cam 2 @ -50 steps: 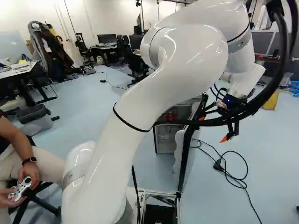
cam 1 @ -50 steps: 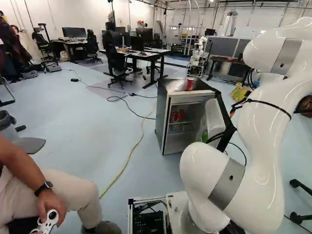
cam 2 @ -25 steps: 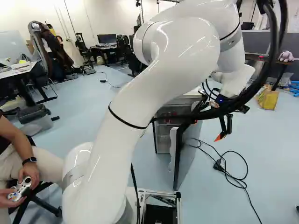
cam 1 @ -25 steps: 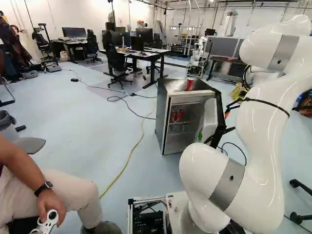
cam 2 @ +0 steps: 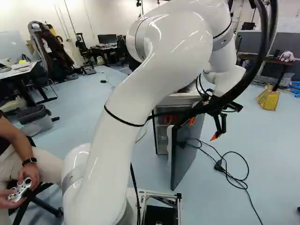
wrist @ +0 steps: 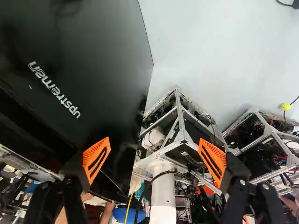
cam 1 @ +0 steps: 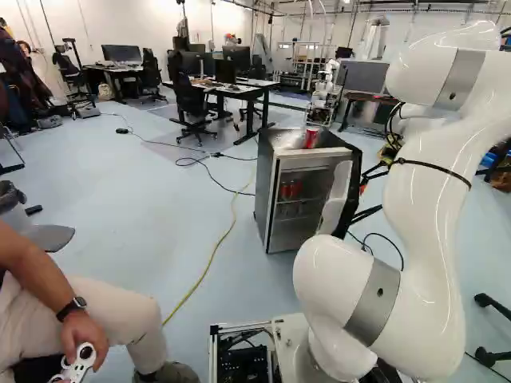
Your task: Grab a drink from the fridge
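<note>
Right base view: my arm (cam 2: pixel 129 105) reaches toward one o'clock, beside the open fridge (cam 2: pixel 160 133) at twelve

I count twelve o'clock as straight ahead of my base. The fridge door (cam 2: pixel 187 152) swings out toward me, its dark outer face between twelve and one. My gripper (cam 2: pixel 203 129) hangs near that outer face, at one o'clock. In the wrist view my two orange pads (wrist: pixel 96 158) stand wide apart and I have hold of nothing; whether one touches the door, I cannot tell. The drinks are inside: red cans (cam 1: pixel 295 189) on a shelf, at ten o'clock on the fridge's open front as the left base view shows it. One more red can (cam 1: pixel 311 138) stands on the fridge's roof, at that front's twelve.
</note>
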`<state>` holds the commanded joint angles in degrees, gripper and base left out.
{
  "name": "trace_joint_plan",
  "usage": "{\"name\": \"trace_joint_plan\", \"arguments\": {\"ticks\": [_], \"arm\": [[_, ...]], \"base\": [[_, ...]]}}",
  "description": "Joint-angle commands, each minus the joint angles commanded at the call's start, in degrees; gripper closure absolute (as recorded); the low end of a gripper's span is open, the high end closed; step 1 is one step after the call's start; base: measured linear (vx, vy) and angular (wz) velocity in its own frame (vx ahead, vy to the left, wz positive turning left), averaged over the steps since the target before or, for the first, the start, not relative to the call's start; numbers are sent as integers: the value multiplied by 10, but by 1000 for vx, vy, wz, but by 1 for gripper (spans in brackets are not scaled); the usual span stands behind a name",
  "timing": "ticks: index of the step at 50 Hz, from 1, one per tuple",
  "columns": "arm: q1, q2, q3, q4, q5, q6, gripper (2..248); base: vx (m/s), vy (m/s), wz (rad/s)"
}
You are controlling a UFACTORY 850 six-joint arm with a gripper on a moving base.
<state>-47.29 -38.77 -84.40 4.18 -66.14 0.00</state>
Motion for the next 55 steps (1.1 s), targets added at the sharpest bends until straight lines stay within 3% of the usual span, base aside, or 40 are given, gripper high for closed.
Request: {"name": "trace_joint_plan", "arguments": {"ticks": [55], "arm": [[65, 45, 81, 0, 159, 0, 3]], "base": [[0, 0, 0]]}}
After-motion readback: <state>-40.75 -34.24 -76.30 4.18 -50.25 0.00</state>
